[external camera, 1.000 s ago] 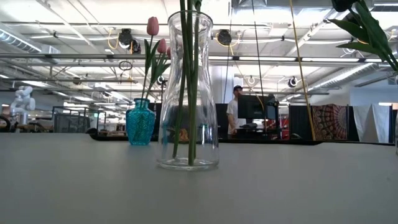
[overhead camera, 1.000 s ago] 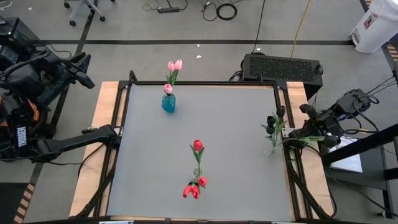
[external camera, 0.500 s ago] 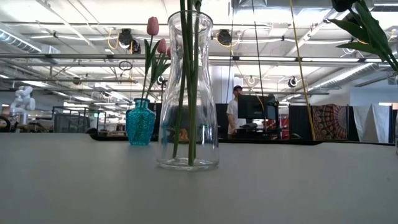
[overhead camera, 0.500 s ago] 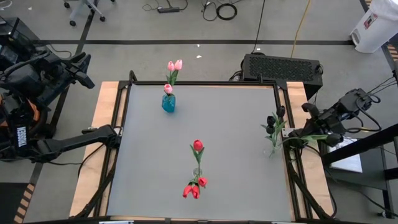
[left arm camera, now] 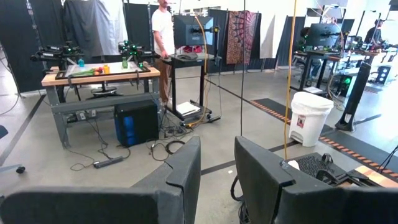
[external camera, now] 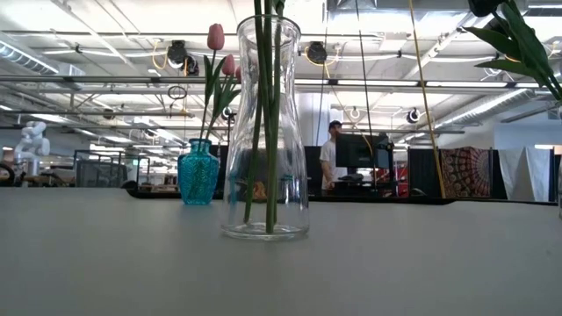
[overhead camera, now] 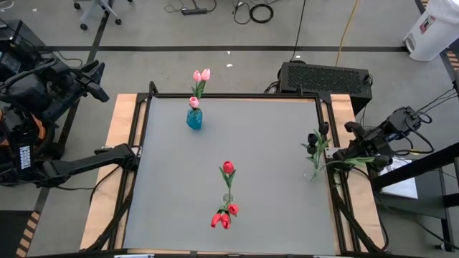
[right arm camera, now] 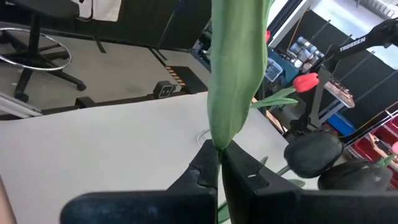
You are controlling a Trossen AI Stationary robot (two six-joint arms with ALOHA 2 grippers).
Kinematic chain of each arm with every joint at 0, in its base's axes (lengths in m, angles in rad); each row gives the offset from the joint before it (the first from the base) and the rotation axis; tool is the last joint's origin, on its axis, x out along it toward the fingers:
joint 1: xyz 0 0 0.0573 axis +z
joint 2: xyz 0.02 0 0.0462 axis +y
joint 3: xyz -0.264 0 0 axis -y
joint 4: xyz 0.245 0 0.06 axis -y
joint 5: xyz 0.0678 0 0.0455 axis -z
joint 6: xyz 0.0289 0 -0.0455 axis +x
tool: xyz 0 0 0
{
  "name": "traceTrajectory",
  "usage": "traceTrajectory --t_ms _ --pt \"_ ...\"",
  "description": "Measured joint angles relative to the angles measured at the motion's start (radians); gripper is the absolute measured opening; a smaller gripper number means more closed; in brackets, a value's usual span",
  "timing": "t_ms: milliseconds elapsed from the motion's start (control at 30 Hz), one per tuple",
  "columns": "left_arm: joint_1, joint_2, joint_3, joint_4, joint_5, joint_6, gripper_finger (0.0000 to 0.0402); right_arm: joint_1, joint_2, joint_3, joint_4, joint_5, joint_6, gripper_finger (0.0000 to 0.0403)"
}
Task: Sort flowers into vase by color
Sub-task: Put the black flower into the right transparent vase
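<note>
At the table's right edge, a black tulip [overhead camera: 320,130] is pinched by its stem in the closed right gripper [right arm camera: 219,163]. Light and floppy, it is best held by its stem.

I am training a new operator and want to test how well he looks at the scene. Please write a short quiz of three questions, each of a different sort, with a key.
1. True or false: the pink tulips stand in the blue vase.
2. What does the right pincer hold? A) a red tulip B) the green stem of a black tulip C) nothing
3. Fill in: the red tulips stand in the ____ glass vase.

Key
1. True.
2. B; in the right wrist view the pincer is shut on a green stem, at the right edge of the table.
3. Clear.

The left pincer waits off the table, holding nothing.
</note>
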Motion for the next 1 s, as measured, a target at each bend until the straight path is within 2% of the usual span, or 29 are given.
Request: traceTrajectory --t_ms 333,733,1000 --pt "0.000 0.000 0.000 0.000 0.000 0.000 0.0105 0.000 -0.074 -0.070 -0.006 0.000 0.000 0.0000" --pt "0.000 0.000 0.000 0.000 0.000 0.000 0.0105 0.000 -0.074 -0.103 -0.043 0.001 0.001 0.0000" --pt "0.000 0.000 0.000 0.000 0.000 0.000 0.0105 0.000 -0.075 -0.130 -0.048 0.001 0.057 0.0000"
